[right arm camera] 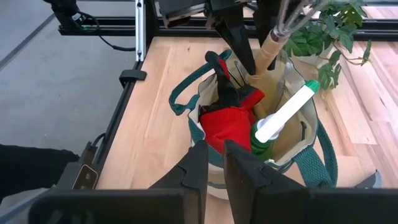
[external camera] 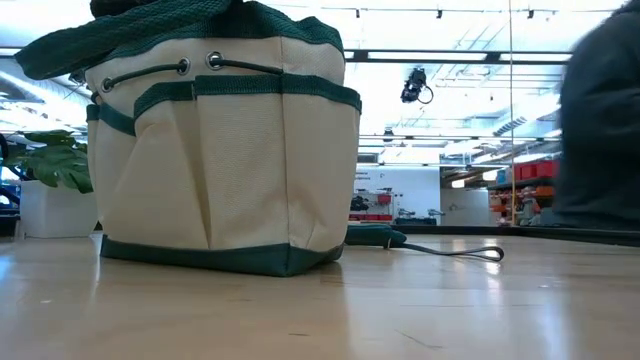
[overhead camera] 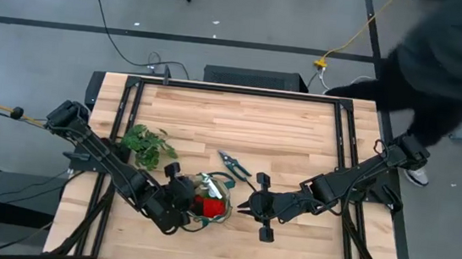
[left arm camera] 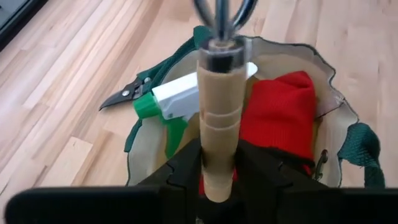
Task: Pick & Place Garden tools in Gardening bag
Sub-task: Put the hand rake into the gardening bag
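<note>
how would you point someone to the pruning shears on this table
Find the beige canvas bag with green trim near the table's front edge, between the two arms. The pruning shears lie flat on the bare wood just behind it, toward the table's middle. They are the only tool outside the bag, dark-handled with metal blades.

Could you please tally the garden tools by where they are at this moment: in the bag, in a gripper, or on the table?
Lying in the gardening bag: 2, the spray bottle and the gloves.
Held in the left gripper over the bag: 1, a wooden-handled hand rake.
On the table: 1, the pruning shears.
Total: 4 in view.
</note>
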`<action>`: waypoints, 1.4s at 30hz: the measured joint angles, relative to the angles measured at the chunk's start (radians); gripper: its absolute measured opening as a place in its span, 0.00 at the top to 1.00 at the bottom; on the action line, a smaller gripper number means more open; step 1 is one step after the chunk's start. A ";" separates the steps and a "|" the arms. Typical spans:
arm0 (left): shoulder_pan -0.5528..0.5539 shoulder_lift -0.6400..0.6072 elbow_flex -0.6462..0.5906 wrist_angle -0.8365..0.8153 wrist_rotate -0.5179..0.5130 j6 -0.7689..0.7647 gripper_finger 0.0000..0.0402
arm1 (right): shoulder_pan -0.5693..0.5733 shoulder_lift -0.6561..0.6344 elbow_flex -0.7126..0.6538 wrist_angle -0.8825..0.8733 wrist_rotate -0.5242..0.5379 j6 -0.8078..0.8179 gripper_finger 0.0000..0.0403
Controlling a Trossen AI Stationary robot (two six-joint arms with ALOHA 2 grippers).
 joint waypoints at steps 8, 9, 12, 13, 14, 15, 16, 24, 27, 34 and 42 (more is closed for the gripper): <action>0.000 0.000 0.000 0.008 0.007 -0.004 0.59 | 0.000 0.000 0.000 0.000 0.000 0.000 0.88; 0.000 0.000 0.000 0.007 0.007 -0.001 0.57 | 0.000 0.000 0.000 -0.001 0.000 0.000 0.88; 0.000 0.000 0.000 0.007 0.010 0.007 0.52 | 0.000 0.000 0.000 -0.005 0.000 0.000 0.88; 0.000 0.000 0.000 0.007 0.011 0.008 0.51 | 0.000 0.000 0.000 -0.006 0.000 0.000 0.88; 0.000 0.000 0.000 0.007 0.011 0.008 0.51 | 0.000 0.000 0.000 -0.006 0.000 0.000 0.88; 0.000 0.000 0.000 0.007 0.012 0.008 0.50 | 0.000 0.000 0.000 -0.006 0.000 0.000 0.88; 0.001 0.000 0.000 0.007 0.018 0.008 0.50 | 0.000 0.000 0.000 -0.006 0.000 0.000 0.88; 0.016 0.000 0.000 0.026 0.074 0.006 0.52 | 0.000 0.000 0.000 -0.026 0.000 0.000 0.88; 0.025 0.001 0.000 0.052 0.127 0.046 0.53 | 0.000 0.000 0.000 -0.039 0.000 0.005 0.88; 0.071 0.004 0.000 0.094 0.158 0.080 0.56 | 0.000 0.000 0.000 -0.044 0.001 0.017 0.88; 0.134 0.086 0.001 0.120 0.276 0.142 0.59 | 0.000 0.000 0.000 -0.044 0.002 0.018 0.88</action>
